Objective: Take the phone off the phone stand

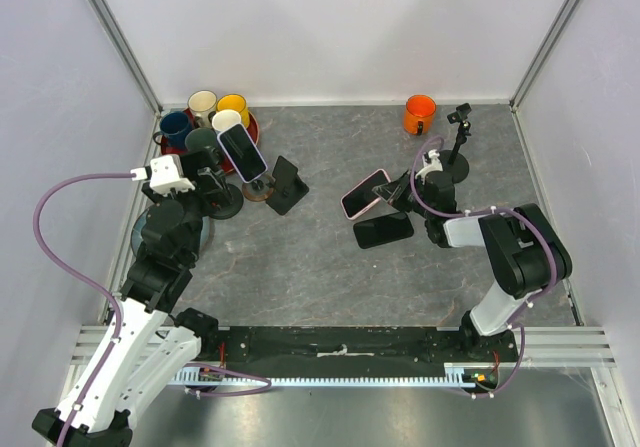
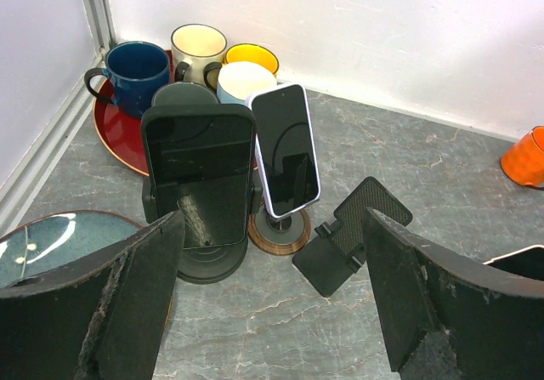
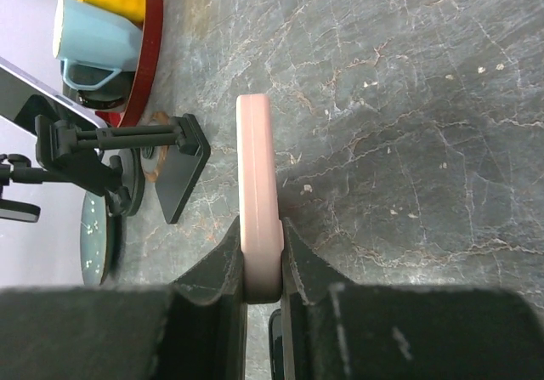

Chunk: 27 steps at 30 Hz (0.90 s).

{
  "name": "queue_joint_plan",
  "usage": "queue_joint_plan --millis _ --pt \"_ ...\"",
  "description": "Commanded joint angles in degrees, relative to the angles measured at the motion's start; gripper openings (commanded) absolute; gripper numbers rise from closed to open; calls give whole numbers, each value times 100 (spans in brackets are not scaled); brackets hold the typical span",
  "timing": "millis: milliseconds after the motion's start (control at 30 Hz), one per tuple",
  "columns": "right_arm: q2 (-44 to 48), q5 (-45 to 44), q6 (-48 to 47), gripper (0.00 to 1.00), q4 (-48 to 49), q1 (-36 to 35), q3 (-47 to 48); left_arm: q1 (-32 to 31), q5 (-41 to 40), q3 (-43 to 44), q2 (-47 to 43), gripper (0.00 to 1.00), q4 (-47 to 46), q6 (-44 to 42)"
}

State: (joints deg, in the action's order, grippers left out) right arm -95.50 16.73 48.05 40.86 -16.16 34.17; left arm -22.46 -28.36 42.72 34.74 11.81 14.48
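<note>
My right gripper [image 1: 393, 193] is shut on the edge of a pink-cased phone [image 1: 364, 194] and holds it tilted just above the table, left of a black tripod stand [image 1: 457, 159] with an empty clamp. In the right wrist view the pink phone [image 3: 257, 184] sits edge-on between the fingers of that gripper [image 3: 262, 248]. My left gripper [image 2: 272, 240] is open and empty. It faces a dark phone on a black round-based stand [image 2: 198, 172] and a white-cased phone [image 2: 286, 149] on a wooden-based stand. Both stands also show in the top view [image 1: 225, 177].
A black phone [image 1: 383, 230] lies flat below the pink one. A black folding stand [image 1: 286, 185] is mid-table. Several mugs stand on a red tray [image 1: 252, 125] at the back left. An orange mug [image 1: 419, 115] stands at the back. A blue plate [image 2: 51, 240] lies at the left.
</note>
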Motion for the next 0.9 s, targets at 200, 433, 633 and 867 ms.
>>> queue_joint_plan --millis 200,433,633,867 --pt "-144 383 47 0 485 245 -192 22 41 -44 24 90 -232 -138" --pt "-170 375 -296 5 -96 430 -130 22 76 -44 33 90 -241 -138" --pt "-407 480 -428 29 -342 430 45 22 103 -36 59 90 -223 -156" --pt "-294 94 -691 44 -877 430 19 22 129 -36 68 90 -223 -139"
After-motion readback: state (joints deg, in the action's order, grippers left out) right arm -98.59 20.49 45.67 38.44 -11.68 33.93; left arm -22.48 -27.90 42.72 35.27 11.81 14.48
